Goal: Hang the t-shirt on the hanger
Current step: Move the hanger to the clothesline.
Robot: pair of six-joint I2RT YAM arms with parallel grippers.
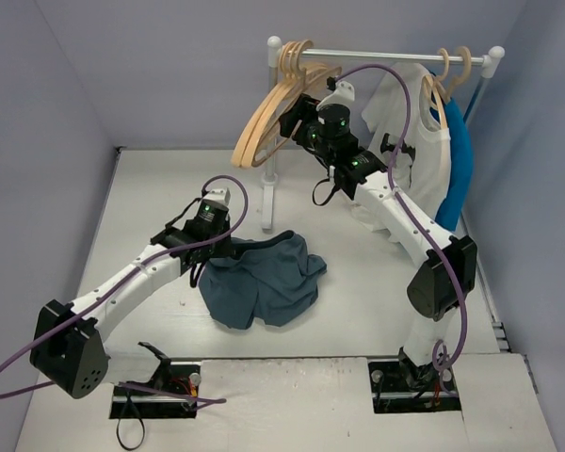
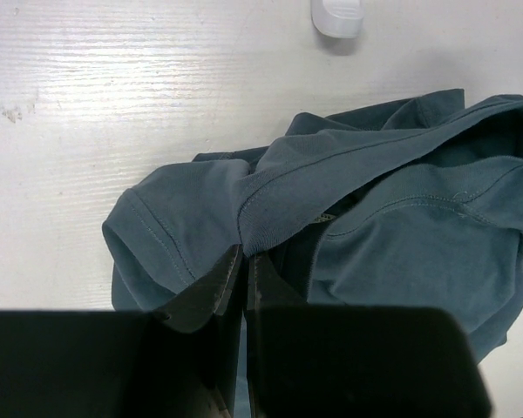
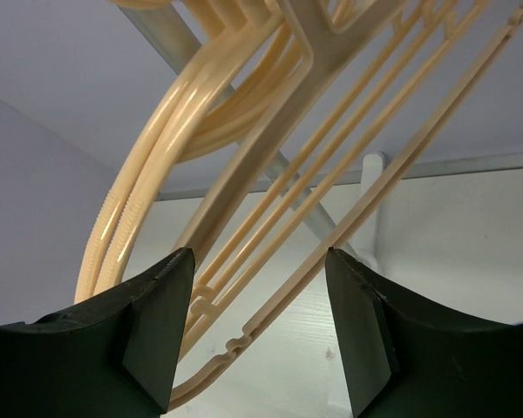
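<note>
Item 1. t-shirt [image 1: 264,278] [image 2: 375,218]: slate-blue, crumpled in a heap on the table [image 1: 151,188]. It lies at the tips of my left claw [image 1: 224,243] [image 2: 244,257] and spreads away to the claw's right.

Item 2. Left claw: fingers [image 2: 200,296] pressed together, clamped on a ribbed edge of the t-shirt, low against the cloth. One sleeve sits just left of the tips.

Item 3. hanger [image 1: 264,122] [image 3: 270,174]: pale wood, one of a bunch of like hangers hooked on the left end of the rail [image 1: 386,55]. I cannot tell it from its neighbours.

Item 4. Right claw [image 1: 294,118] [image 3: 257,270]: raised to the bunch, fingers [image 3: 157,322] partly open. The thin lower bars of the hangers run slantwise through the gap. I cannot tell if any bar touches a finger.

Item 5. Further along the rail, beyond my right claw: white t-shirt [image 1: 410,141], bright blue garment [image 1: 460,160], both on hangers.
</note>
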